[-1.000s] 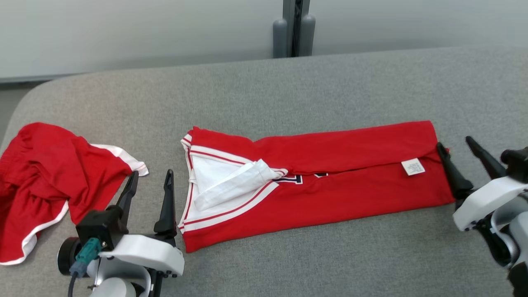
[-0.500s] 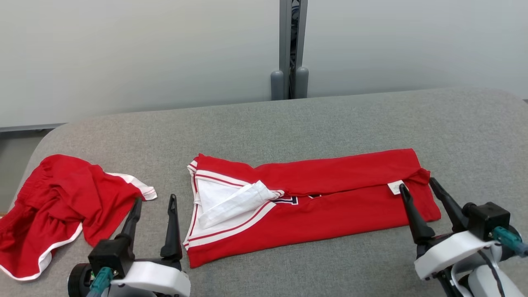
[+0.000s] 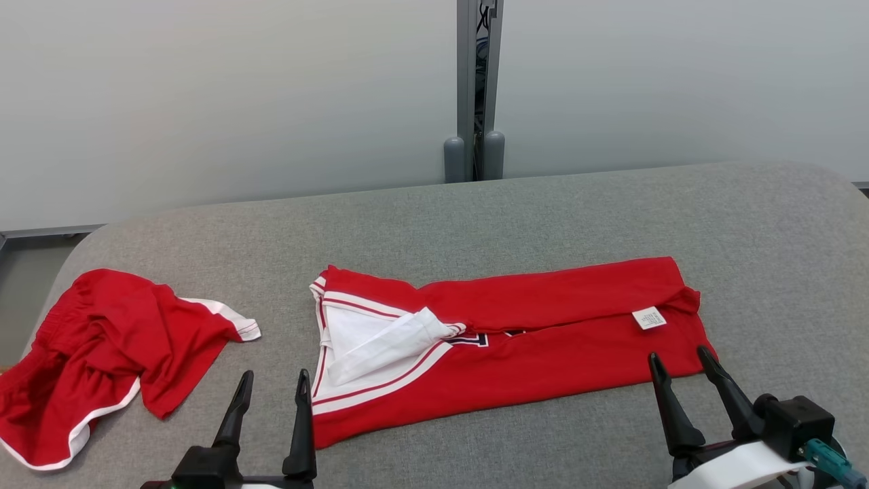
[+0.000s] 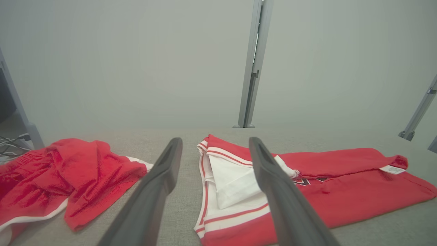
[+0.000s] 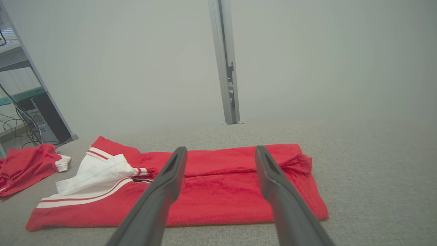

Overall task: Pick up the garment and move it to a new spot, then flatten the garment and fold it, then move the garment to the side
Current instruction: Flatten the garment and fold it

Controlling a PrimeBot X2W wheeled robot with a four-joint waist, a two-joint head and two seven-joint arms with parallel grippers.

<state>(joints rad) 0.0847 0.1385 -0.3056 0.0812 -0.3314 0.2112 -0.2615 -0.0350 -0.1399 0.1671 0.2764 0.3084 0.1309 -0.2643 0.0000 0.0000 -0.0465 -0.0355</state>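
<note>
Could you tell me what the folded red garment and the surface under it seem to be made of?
Folded red garment: soft knit fabric, probably cotton jersey, matte, creasing limply, with white striped trim. Grey surface: woven upholstery-like cloth, speckled, matte.

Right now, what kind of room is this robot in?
Probably a robot test lab, not a home: pale partition panels joined by a metal post stand behind the grey padded table, and a shelf rack with cables stands off to one side.
</note>
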